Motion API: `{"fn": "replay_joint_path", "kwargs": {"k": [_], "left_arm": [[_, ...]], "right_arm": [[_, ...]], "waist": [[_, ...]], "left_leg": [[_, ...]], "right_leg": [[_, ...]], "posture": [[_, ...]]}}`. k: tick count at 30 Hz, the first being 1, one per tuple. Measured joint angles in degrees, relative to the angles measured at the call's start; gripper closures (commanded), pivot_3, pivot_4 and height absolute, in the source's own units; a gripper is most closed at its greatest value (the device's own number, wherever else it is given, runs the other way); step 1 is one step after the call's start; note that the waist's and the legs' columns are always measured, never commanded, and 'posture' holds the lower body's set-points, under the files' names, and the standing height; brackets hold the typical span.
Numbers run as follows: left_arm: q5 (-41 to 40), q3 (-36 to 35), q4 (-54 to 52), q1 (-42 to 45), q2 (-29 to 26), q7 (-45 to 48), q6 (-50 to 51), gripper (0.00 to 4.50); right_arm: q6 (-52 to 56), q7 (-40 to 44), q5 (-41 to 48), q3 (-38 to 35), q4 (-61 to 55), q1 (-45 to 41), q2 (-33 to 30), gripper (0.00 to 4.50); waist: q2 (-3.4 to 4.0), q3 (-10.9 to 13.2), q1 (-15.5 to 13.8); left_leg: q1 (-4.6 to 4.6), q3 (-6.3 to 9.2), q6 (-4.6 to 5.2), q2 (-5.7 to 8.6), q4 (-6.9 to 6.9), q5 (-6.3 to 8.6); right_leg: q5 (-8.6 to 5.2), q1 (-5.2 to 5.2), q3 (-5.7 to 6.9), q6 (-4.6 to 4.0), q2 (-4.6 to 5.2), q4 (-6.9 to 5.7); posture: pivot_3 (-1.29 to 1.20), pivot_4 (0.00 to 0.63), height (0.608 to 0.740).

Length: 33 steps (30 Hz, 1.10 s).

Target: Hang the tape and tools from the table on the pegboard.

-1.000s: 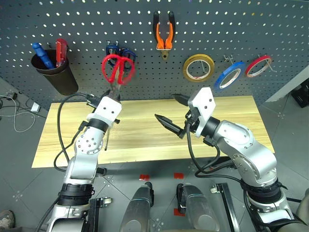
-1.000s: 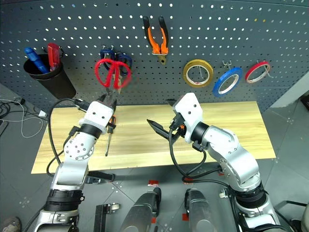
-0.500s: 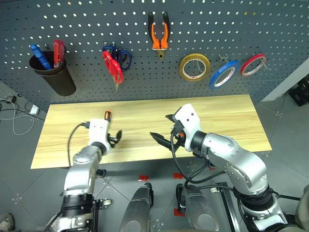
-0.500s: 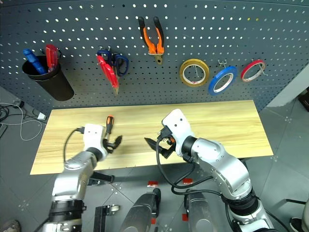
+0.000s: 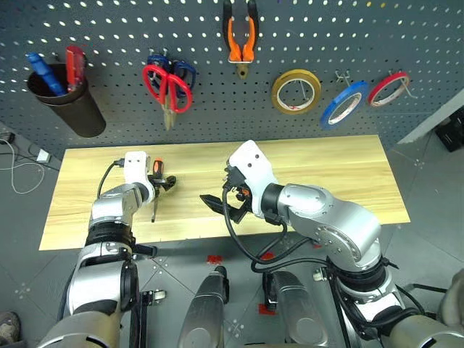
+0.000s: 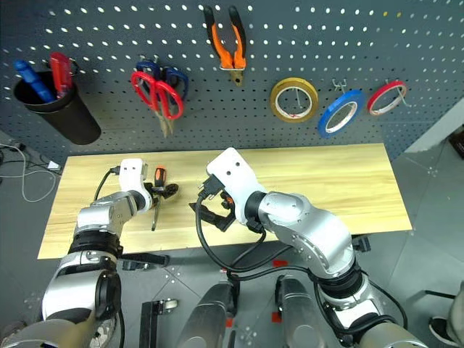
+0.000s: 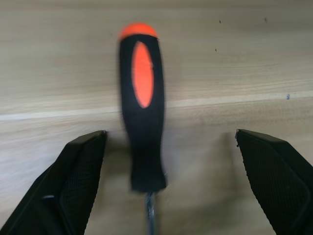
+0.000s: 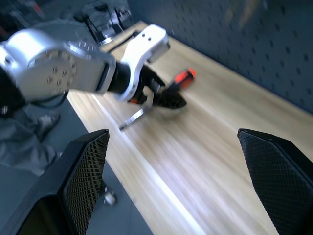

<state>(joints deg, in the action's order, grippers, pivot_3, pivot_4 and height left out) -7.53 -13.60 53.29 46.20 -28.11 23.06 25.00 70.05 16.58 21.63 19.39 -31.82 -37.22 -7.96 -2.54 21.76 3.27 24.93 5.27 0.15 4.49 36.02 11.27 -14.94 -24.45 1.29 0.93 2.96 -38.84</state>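
I am holding my left gripper [image 7: 166, 186] wide open around the screwdriver [image 7: 142, 112], its handle running lengthwise ahead between my fingers.

Silver jointed arms, white wrist housings, black cables, 2 black textured-finger claws [image 5: 165, 185]

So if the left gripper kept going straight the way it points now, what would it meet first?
Most likely the screwdriver: its black-and-orange handle lies on the table between the open fingers of the left gripper. How near it is cannot be judged.
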Motion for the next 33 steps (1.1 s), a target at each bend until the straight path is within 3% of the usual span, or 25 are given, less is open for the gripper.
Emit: {"fn": "replay_joint_path", "kwargs": {"k": [1,4,10,15,21,26,33], "left_arm": [[-0.01,-0.39,2.36,1.26,-0.47,-0.27,-0.89,0.04],[0.04,-0.44,6.44,3.1,-0.99,-1.31,-2.94,0.58],[0.36,-0.23,7.74,2.84,-1.39,-1.05,-4.37,2.31],[0.84,0.47,0.17,-4.2,-2.4,0.35,-6.57,3.61],[1.04,-0.17,-19.08,-19.7,-2.37,-2.59,-8.78,3.61],[3.31,-3.53,-37.47,-31.73,0.09,-12.65,-13.4,3.61],[11.8,-3.53,-57.6,-43.66,4.3,-22.91,-21.86,3.61]], "right_arm": [[0.23,0.51,0.02,0.04,0.02,-0.04,-0.59,0.0],[0.64,1.77,0.27,0.07,0.02,-0.35,-1.86,0.0],[-0.08,4.44,1.07,0.36,0.18,-1.08,-3.42,0.0],[-2.89,5.62,0.92,1.0,0.96,-1.83,-4.54,0.0],[-7.89,6.0,-0.27,0.96,2.77,-1.66,-5.55,0.0],[-10.43,7.05,-0.22,1.46,2.31,0.51,-6.04,0.0],[-12.63,7.09,-0.47,2.82,0.51,0.68,-6.16,0.0]], "waist": [[-0.01,0.1,0.04],[0.01,0.25,0.47],[0.0,0.24,0.71],[-0.05,0.16,1.25],[-0.34,-0.15,1.45],[-0.55,-1.85,0.86],[-0.72,-3.85,-0.23]], "left_leg": [[0.0,-0.02,0.01,-0.01,-0.03,0.02],[0.0,-0.26,0.02,-0.04,-0.1,0.05],[-0.02,-0.44,0.03,-0.04,-0.07,0.06],[-0.01,-0.49,-0.03,-0.05,-0.09,0.04],[0.14,-0.61,-0.27,-0.07,-0.15,-0.06],[0.4,-0.63,-0.28,-0.02,-0.07,-0.05],[0.35,-0.63,-0.22,-0.08,-0.04,-0.02]], "right_leg": [[-0.05,-0.02,-0.01,0.05,0.0,0.0],[-0.08,-0.18,-0.2,0.05,0.0,-0.06],[-0.07,-0.23,-0.36,0.05,0.0,-0.11],[-0.07,-0.32,-0.43,0.04,0.0,-0.12],[-0.05,-0.61,-0.52,0.02,0.0,-0.14],[-0.04,-0.79,-0.51,0.02,0.04,-0.08],[0.11,-0.75,-0.48,-0.08,0.0,-0.14]], "posture": [[-0.11,0.482,0.74],[-0.11,0.46,0.74],[-0.11,0.411,0.74],[-0.1,0.342,0.74],[-0.1,0.274,0.74],[-0.09,0.236,0.74],[-0.07,0.229,0.74]]}}
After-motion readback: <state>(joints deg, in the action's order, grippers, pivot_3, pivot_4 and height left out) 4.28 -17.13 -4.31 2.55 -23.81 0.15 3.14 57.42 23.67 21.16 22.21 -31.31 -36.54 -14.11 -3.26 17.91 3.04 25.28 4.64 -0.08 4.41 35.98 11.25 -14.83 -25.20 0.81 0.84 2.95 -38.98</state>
